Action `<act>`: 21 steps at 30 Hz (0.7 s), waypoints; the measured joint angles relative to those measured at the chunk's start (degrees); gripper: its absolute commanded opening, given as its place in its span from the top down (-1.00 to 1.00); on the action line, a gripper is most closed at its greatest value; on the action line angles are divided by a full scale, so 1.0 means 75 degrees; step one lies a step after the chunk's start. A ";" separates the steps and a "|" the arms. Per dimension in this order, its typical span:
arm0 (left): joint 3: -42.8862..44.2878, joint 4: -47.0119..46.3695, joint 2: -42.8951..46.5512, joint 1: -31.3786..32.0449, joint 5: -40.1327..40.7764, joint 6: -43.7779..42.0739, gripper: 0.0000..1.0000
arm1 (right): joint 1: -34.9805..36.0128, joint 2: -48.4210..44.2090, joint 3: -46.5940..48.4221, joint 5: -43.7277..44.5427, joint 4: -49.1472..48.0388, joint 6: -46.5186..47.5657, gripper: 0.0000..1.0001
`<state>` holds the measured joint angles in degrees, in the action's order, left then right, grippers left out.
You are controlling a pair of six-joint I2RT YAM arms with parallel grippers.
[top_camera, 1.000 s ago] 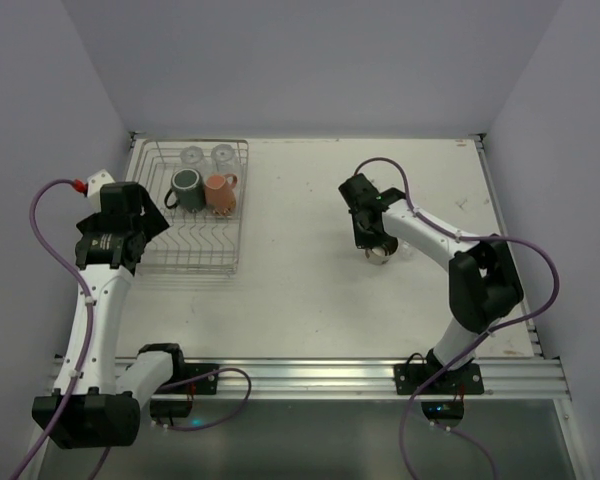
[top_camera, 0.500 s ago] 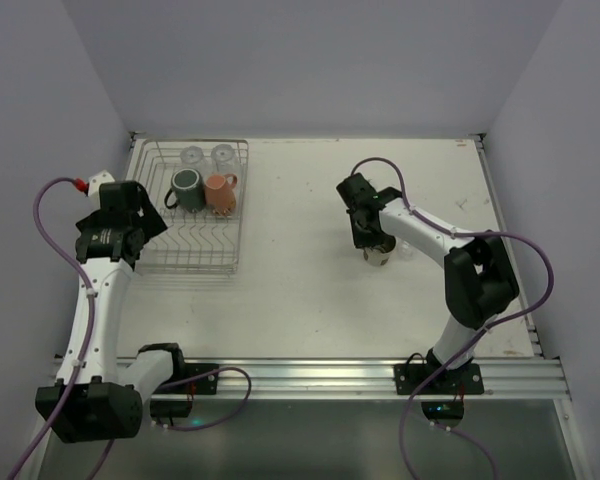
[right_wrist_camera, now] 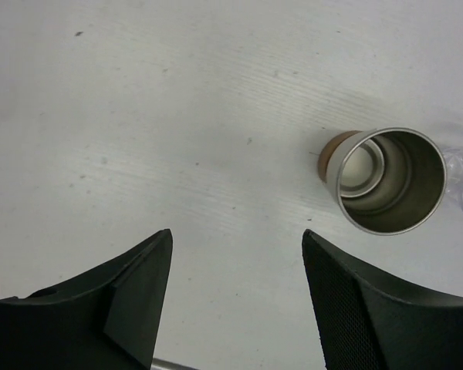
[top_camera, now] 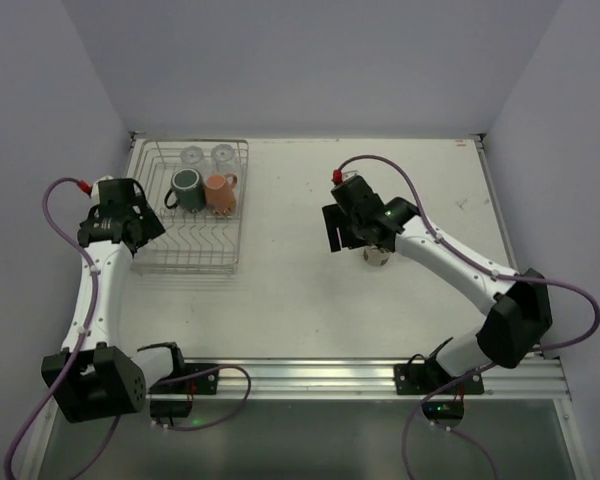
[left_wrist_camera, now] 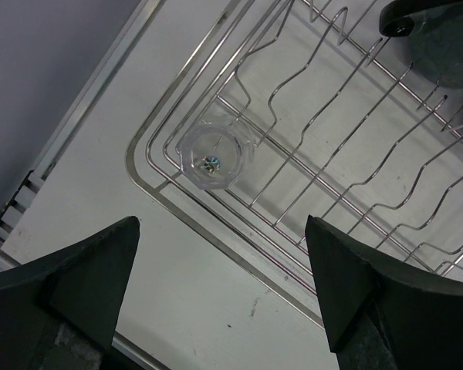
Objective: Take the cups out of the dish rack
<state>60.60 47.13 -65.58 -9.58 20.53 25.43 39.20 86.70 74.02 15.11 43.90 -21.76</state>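
Right end effector [right_wrist_camera: 237, 245] over white table [top_camera: 300, 295]

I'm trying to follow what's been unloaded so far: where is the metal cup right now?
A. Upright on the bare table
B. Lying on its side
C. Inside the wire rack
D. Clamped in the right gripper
A: the metal cup stands mouth-up on the table, apart from the open right gripper and well clear of the dish rack.

Dish rack [top_camera: 195, 250] far left, mugs [top_camera: 187, 190] and glasses [top_camera: 192, 157] inside — cup [top_camera: 377, 256] on table [top_camera: 300, 300], centre-right
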 measured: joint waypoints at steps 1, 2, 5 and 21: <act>-0.0029 -0.0052 -0.0020 -0.0017 -0.0119 -0.0041 -0.81 | 0.0154 -0.0242 0.0003 -0.0076 -0.0006 0.0003 -0.42; -0.0047 -0.0090 -0.0125 -0.0090 -0.0251 -0.0102 -0.80 | 0.0315 -0.0455 0.0006 -0.0169 -0.0012 0.0009 -0.41; -0.0044 -0.0227 -0.0460 -0.0187 -0.0577 -0.0227 -0.72 | 0.0761 -0.0778 0.0017 -0.0347 -0.0044 0.0023 -0.42; 0.0210 -0.0638 -0.1813 -0.0740 -0.0909 -0.0510 -0.73 | 0.1498 -0.0877 -0.0402 -0.1218 -0.0428 0.0055 -0.40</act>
<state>62.17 42.35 -79.18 -15.14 13.72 21.61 50.43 80.12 71.00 5.98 40.69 -21.34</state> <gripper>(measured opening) 0.854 0.706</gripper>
